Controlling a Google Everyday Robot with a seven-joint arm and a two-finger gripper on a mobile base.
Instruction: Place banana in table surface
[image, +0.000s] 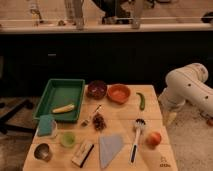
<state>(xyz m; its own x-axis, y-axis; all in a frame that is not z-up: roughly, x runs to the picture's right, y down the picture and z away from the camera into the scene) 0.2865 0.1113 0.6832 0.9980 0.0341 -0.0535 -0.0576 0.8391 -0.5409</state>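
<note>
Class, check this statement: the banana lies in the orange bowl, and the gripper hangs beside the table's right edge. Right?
Wrong on one point: the camera view shows the banana lying in the green tray, not the orange bowl. The gripper does hang beside the right edge of the table surface.

banana (63, 108): pale yellow
tray (45, 97): green
table surface (122, 118): light tan, plank grain
bowl (119, 93): orange
pepper (141, 101): green
your arm (192, 87): white

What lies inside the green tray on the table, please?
Only the banana lies inside the green tray, near its front wall. The floor under the banana is covered. The gripper hangs beside the table surface, far from the tray.
</note>
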